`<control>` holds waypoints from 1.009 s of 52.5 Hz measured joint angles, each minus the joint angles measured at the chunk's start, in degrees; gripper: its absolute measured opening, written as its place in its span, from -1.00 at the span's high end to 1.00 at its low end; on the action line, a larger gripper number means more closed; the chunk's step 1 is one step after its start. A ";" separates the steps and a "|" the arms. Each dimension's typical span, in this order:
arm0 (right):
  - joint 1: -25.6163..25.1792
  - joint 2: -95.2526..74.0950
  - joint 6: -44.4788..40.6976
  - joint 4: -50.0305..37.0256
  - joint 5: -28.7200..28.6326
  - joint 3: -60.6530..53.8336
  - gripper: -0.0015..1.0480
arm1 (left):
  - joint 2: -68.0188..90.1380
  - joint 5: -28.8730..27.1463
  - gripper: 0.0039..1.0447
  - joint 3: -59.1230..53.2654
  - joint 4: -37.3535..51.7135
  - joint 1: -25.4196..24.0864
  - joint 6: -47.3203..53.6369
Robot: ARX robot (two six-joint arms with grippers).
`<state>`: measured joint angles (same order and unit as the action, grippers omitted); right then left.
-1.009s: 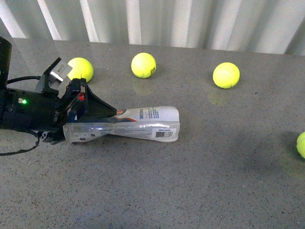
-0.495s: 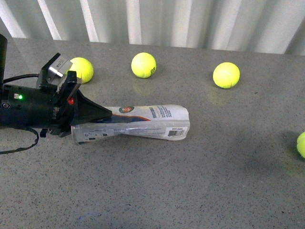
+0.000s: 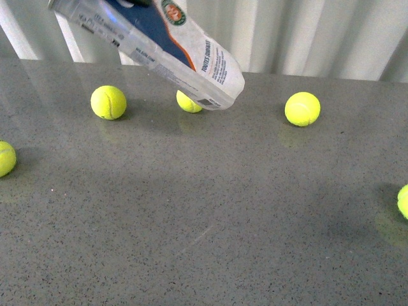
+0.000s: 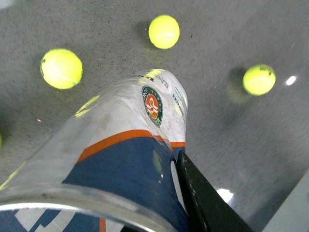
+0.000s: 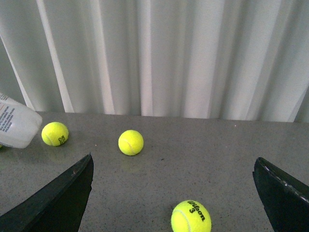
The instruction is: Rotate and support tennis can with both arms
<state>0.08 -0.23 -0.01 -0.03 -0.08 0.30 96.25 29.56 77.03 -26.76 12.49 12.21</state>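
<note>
Two fingers [image 5: 63, 198] of the right gripper [image 5: 173, 162] stand wide apart, holding nothing. On the grey table [image 3: 204, 242] a near ball [image 3: 403, 201] sits at the right edge, a left ball [image 3: 5, 158] farther in, then a back row of three. Over that row the tennis can [image 3: 159, 48] is held up, slanting down and partly hiding the middle ball [image 3: 187, 102]. The left gripper [image 4: 120, 188] clamps it, one black finger [image 4: 200, 198] against its side. White curtain [image 3: 287, 32] hangs behind.

Bare tabletop [image 3: 210, 242] on the near side of the tennis can [image 3: 159, 48]; one ball [image 3: 186, 104] behind its low end, other balls [image 3: 302, 108] flanking.
</note>
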 joint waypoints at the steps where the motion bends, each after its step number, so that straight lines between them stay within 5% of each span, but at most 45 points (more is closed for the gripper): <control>1: 0.00 0.00 0.00 0.00 0.00 0.00 -0.86 | 0.22 -1.86 0.94 1.62 -2.08 1.11 3.10; 11: 0.00 0.00 0.00 0.00 0.00 0.00 -0.86 | 5.97 -16.57 0.94 11.10 -16.31 11.63 26.12; 25: 0.00 0.00 0.00 0.00 0.00 0.00 -0.86 | 17.81 -29.86 0.94 16.17 -16.00 17.94 37.16; 39: 0.00 0.00 0.00 0.00 0.00 0.00 -0.86 | 22.05 -35.98 0.94 18.82 -18.45 17.03 40.87; 53: 0.00 0.00 0.00 0.00 0.00 0.00 -0.86 | 22.14 -34.36 0.87 18.27 -17.70 16.00 41.70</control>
<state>0.08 -0.23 -0.01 -0.03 -0.08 0.30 118.39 -4.80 95.31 -44.47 28.49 53.91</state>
